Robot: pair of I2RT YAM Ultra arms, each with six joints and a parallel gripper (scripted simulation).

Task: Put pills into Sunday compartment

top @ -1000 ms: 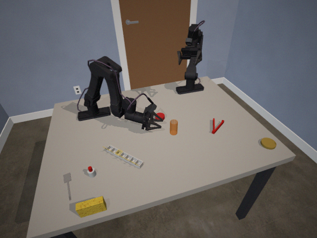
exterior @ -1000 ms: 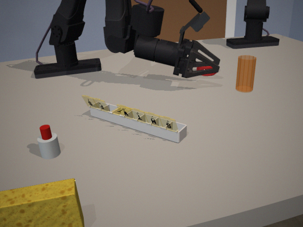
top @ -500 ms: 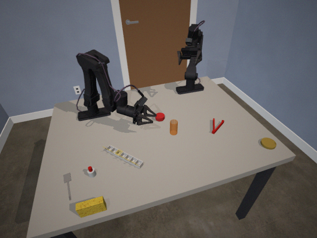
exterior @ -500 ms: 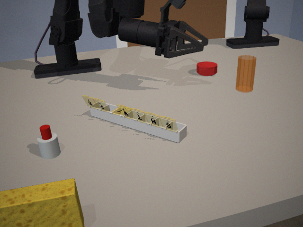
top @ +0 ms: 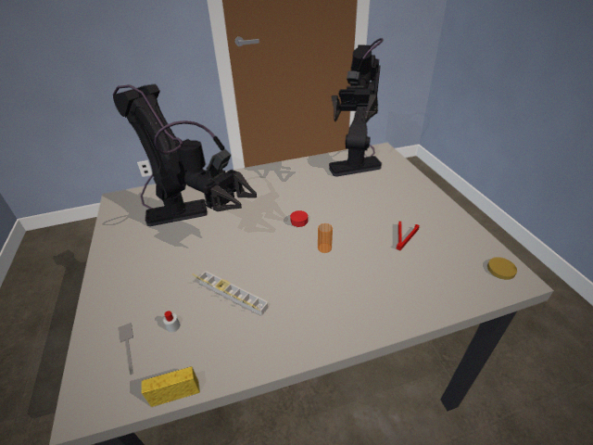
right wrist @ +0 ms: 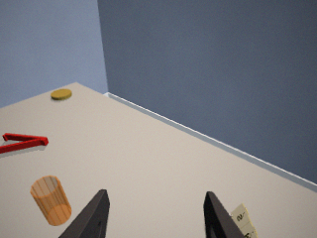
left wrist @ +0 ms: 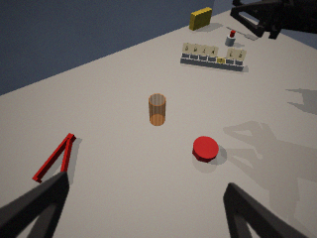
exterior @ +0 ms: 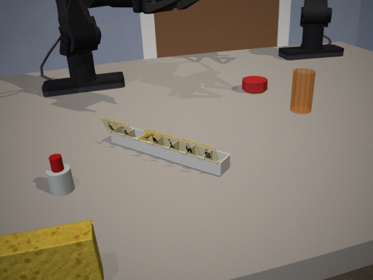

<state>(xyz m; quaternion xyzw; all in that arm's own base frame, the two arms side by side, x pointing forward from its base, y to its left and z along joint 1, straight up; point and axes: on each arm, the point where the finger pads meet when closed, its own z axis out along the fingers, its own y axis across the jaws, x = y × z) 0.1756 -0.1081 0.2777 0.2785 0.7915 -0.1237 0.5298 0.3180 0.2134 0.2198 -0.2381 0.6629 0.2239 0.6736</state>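
Note:
An orange see-through bottle (top: 324, 237) (exterior: 302, 91) (left wrist: 158, 109) (right wrist: 51, 200) stands upright without a lid; I make out no pills in it. A red round cap (top: 299, 219) (exterior: 254, 84) (left wrist: 205, 149) lies beside it. The white pill organizer (exterior: 165, 153) (left wrist: 213, 65) has its lettered lids raised, except one yellow T lid (top: 222, 285) (left wrist: 221, 60) lying flat. I cannot tell whether pills lie in its compartments. My right gripper (top: 247, 200) (right wrist: 156, 197) is partly open and empty, above the table near its own base. My left gripper (left wrist: 149, 184) is wide open and empty, raised high.
Red tongs (top: 407, 236) (left wrist: 55, 156) (right wrist: 25, 143) and a dark yellow disc (top: 501, 267) (right wrist: 61, 94) lie beyond the bottle. A white bottle with a red top (top: 170, 322) (exterior: 60, 179), a grey spatula (top: 127, 345) and a yellow sponge (top: 170, 385) (exterior: 48, 249) are near the organizer.

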